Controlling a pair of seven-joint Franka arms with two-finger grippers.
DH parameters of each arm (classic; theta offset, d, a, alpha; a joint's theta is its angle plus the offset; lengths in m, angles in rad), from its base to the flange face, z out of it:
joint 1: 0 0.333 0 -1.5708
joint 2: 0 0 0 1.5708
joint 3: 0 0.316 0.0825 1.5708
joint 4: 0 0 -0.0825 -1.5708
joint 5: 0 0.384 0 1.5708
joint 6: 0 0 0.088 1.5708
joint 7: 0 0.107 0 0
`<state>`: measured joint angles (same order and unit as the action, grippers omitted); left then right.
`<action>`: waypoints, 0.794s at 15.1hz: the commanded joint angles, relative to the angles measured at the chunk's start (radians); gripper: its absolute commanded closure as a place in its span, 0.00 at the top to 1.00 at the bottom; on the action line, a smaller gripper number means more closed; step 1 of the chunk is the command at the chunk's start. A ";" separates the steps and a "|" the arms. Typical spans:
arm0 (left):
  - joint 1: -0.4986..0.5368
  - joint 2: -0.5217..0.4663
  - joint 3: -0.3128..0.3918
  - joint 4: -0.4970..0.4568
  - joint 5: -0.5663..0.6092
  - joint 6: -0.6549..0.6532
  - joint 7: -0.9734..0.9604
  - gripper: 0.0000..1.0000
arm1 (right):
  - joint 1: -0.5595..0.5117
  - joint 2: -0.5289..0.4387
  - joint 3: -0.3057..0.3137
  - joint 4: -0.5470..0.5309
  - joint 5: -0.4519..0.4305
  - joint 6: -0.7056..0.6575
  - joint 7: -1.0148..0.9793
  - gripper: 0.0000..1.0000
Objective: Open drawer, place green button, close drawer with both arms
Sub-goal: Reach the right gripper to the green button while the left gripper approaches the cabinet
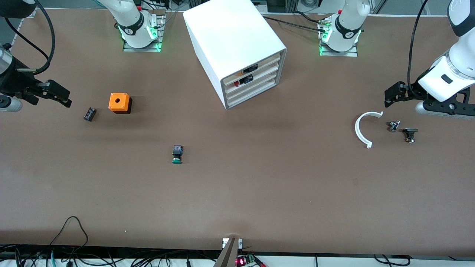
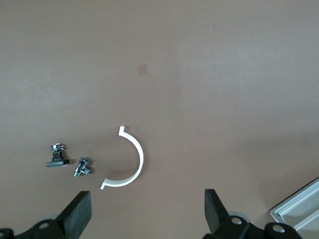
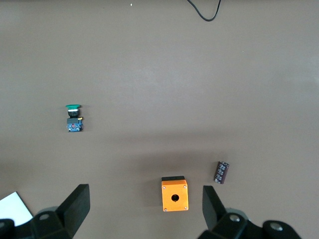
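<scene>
The white cabinet (image 1: pixel 233 40) stands between the two arm bases, its four drawers all shut. The third drawer (image 1: pixel 253 89) shows a plain cream front. The button (image 1: pixel 177 155), green cap on a black body, lies on its side on the table, nearer to the front camera than the cabinet; it also shows in the right wrist view (image 3: pixel 74 118). My left gripper (image 1: pixel 389 98) (image 2: pixel 148 199) is open and empty over the table at the left arm's end. My right gripper (image 1: pixel 61 97) (image 3: pixel 144 195) is open and empty over the right arm's end.
An orange cube with a round hole (image 1: pixel 119 102) (image 3: pixel 174 194) and a flat black component (image 1: pixel 89 114) (image 3: pixel 222 172) lie near my right gripper. A white curved strip (image 1: pixel 363 128) (image 2: pixel 130 162) and two small parts (image 1: pixel 393 126) (image 1: pixel 410 134) lie under my left gripper.
</scene>
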<state>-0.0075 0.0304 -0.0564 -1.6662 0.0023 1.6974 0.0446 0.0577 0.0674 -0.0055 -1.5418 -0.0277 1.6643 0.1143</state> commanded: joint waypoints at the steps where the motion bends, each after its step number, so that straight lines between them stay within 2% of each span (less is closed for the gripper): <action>1: -0.003 -0.018 0.000 -0.007 -0.007 -0.012 -0.009 1.00 | 0.004 0.005 0.001 0.011 -0.003 -0.004 0.002 1.00; 8: -0.003 -0.018 0.000 -0.007 -0.007 -0.013 -0.003 1.00 | 0.002 0.005 -0.001 0.016 0.000 -0.001 0.002 1.00; 12: -0.003 -0.018 0.000 -0.007 -0.007 -0.013 -0.002 1.00 | 0.042 0.055 0.002 -0.001 0.003 -0.004 0.001 1.00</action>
<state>-0.0081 0.0304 -0.0565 -1.6662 0.0023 1.6965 0.0447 0.0731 0.0883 -0.0026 -1.5452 -0.0270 1.6629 0.1143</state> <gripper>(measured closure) 0.000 0.000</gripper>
